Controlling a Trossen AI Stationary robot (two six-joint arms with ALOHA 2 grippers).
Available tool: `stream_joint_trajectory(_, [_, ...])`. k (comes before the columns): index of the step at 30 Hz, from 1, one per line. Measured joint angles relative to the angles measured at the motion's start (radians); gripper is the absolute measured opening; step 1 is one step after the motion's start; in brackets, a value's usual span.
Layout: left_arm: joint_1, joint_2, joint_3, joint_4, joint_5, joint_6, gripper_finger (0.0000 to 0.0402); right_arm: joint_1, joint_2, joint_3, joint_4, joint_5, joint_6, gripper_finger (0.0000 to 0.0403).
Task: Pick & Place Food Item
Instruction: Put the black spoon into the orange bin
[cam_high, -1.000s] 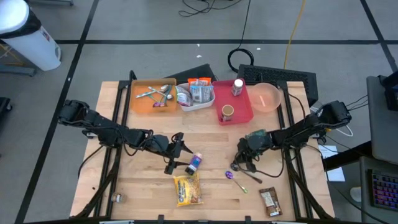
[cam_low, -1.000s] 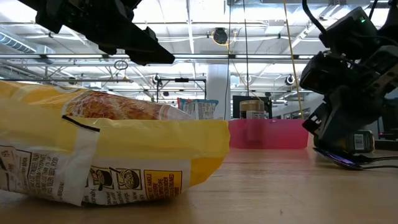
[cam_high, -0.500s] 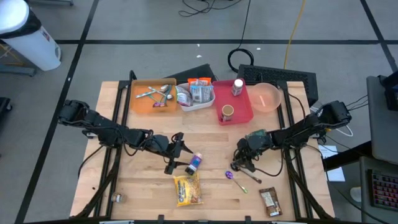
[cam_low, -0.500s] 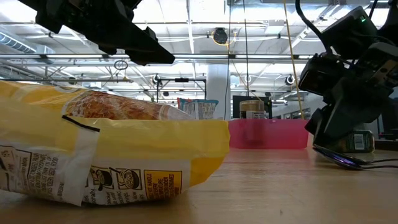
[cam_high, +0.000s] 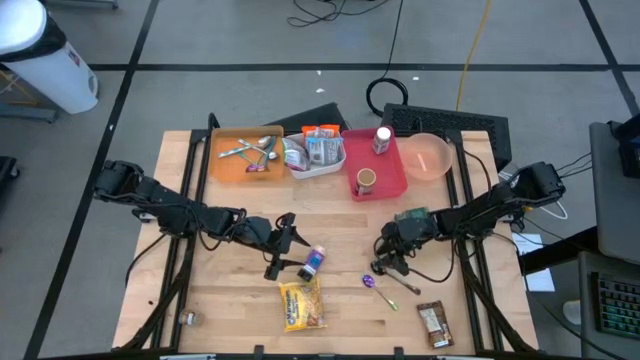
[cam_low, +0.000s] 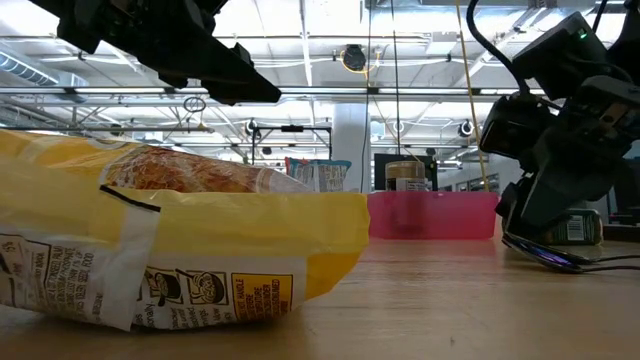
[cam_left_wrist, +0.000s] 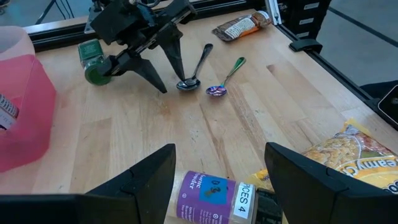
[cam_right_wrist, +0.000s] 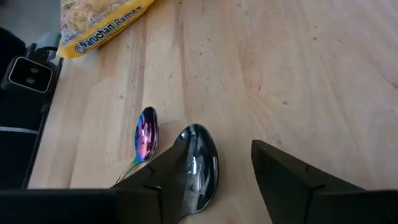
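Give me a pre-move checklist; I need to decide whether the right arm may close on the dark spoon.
1. Right gripper fingers apart: ok.
2. Dark spoon flat on the table: ok.
3. Spoon bowl between the fingers: ok, one fingertip sits beside it.
4. Iridescent spoon apart from the dark spoon: ok, though close.
5. Left gripper away, open over the purple bottle: ok.
6. Green jar off the right arm: cannot tell.

Four cameras, one table
Overhead looks straight down; the low one sits close behind the yellow noodle bag (cam_low: 150, 240) (seen from above too); wrist cameras face the tabletop.
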Motion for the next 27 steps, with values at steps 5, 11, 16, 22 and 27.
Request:
stream_joint_trajectory(5, [0.0,0.0,0.0,0.0,0.0,0.0,0.0253,0.017,0.0,0.0,0.0,0.0,0.022,0.0158])
stream_joint_trajectory(11, [0.011,0.0,0.0,0.0,0.0,0.0,0.0253,0.052,0.0,0.0,0.0,0.028,0.053,0.0153])
stream_joint_trajectory(16, [0.021,0.0,0.0,0.0,0.002,-0.007,0.0253,0.066,0.001,0.0,0.0,0.032,0.06,0.0154])
stream_joint_trajectory(22, [0.022,0.0,0.0,0.0,0.002,-0.007,0.0253,0.068,0.001,0.001,-0.013,0.033,0.069,0.0147])
stream_joint_trajectory(27, [0.022,0.0,0.0,0.0,0.005,-0.007,0.0253,0.071,0.048,0.007,0.01,0.027,0.091,0.014])
